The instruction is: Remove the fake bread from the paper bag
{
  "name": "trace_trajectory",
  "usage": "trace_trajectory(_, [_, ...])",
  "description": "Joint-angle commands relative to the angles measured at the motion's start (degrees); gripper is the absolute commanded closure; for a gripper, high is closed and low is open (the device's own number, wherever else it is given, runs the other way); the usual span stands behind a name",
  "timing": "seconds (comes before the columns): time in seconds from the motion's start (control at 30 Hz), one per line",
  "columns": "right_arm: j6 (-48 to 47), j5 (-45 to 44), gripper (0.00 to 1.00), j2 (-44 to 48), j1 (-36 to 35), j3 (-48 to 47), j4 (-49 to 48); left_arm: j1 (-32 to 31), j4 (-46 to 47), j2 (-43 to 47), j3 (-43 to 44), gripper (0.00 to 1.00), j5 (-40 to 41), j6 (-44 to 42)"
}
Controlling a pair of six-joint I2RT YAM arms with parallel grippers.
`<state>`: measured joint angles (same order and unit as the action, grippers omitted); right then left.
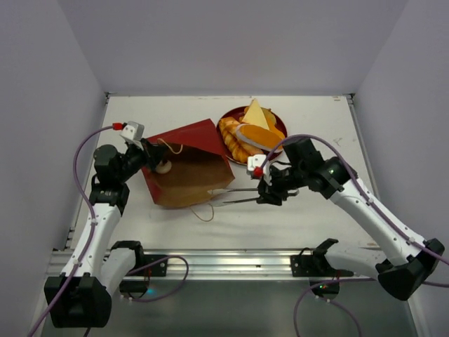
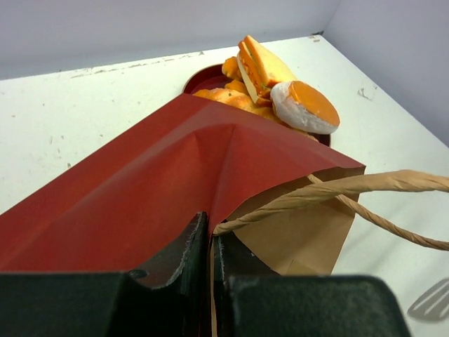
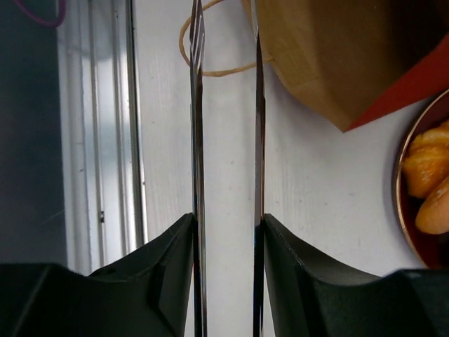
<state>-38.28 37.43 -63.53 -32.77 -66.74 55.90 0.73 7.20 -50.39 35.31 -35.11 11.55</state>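
Observation:
The dark red paper bag (image 1: 184,139) stands open on the table with its brown inside (image 1: 191,179) showing. My left gripper (image 1: 149,156) is shut on the bag's rim by a cord handle (image 2: 330,188), seen close in the left wrist view (image 2: 210,232). A small white ring (image 1: 163,167) lies on the brown paper beside it. The other fake bread (image 1: 249,137), a braided loaf, buns and a yellow wedge, is piled on the round dark red plate (image 1: 226,116). My right gripper (image 1: 270,189) holds metal tongs (image 1: 235,195), their spread tips at the bag's near edge.
The plate stands behind the bag, at the back centre (image 2: 203,76), and at the right edge of the right wrist view (image 3: 401,175). A loose cord handle (image 1: 203,210) sticks out from the bag's near rim by the tong tips. A metal rail (image 1: 231,263) runs along the near edge.

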Motion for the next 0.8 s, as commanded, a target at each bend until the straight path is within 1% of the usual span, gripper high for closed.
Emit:
trace_trajectory(0.0, [5.05, -19.02, 0.55, -0.88, -9.65, -2.08, -11.85, -0.12, -0.35, -0.06, 3.01, 0.88, 1.45, 4.79])
trace_trajectory(0.03, [5.58, -23.50, 0.55, -1.94, -14.64, -2.17, -15.61, -0.03, -0.35, 0.29, 2.84, 0.88, 1.54, 4.80])
trace_trajectory(0.07, [5.67, -31.37, 0.55, -3.08, -16.77, -2.34, -17.30, -0.12, -0.35, 0.55, 2.57, 0.88, 1.71, 4.71])
trace_trajectory(0.1, [5.67, -35.02, 0.55, -5.79, -20.28, -2.25, -19.14, -0.12, -0.52, 0.73, 2.05, 0.88, 1.98, 4.45])
trace_trajectory(0.13, [5.15, -37.93, 0.55, -7.21, -22.14, -2.25, -22.38, -0.03, -0.70, 1.08, 1.78, 0.88, 2.07, 4.10])
trace_trajectory(0.17, [3.67, -45.70, 0.55, -8.70, -24.07, -2.17, -24.33, -0.12, -0.78, 1.08, 1.61, 0.88, 2.07, 4.01])
trace_trajectory(0.2, [2.78, -48.56, 0.55, -11.85, -27.14, -2.25, -26.00, -0.12, -1.05, 1.00, 1.34, 0.88, 1.81, 4.01])
trace_trajectory(0.23, [1.30, -50.85, 0.55, -13.36, -28.38, -2.43, -29.15, -0.12, -1.14, 0.82, 1.34, 0.88, 1.63, 4.01])
trace_trajectory(0.27, [0.67, -54.88, 0.55, -14.94, -29.62, -2.60, -30.75, -0.12, -1.14, 0.82, 1.34, 0.89, 1.54, 4.18])
trace_trajectory(0.3, [-0.20, -56.57, 0.55, -16.53, -31.54, -2.87, -32.07, -0.12, -1.22, 0.56, 1.25, 0.89, 1.63, 4.36])
trace_trajectory(0.37, [-2.84, -62.01, 0.54, -21.45, -33.14, -4.01, -36.29, -0.12, -1.05, 0.47, 1.25, 0.88, 1.63, 4.88])
trace_trajectory(0.43, [-5.21, -64.49, 0.53, -26.35, -34.20, -5.50, -39.97, -0.12, -0.96, 0.12, 1.08, 0.88, 1.45, 5.49])
trace_trajectory(0.53, [-6.80, -65.99, 0.53, -31.02, -34.55, -7.61, -42.53, -0.12, -0.87, -0.50, 1.08, 0.89, 0.84, 5.94])
trace_trajectory(0.67, [-10.67, -70.03, 0.52, -35.59, -36.83, -8.05, -47.54, -0.12, -1.05, -0.23, 0.90, 0.88, 0.49, 6.11])
trace_trajectory(0.77, [-11.81, -71.53, 0.52, -38.85, -37.89, -9.72, -48.51, -0.12, -1.14, 0.03, 0.73, 0.89, -0.22, 6.20])
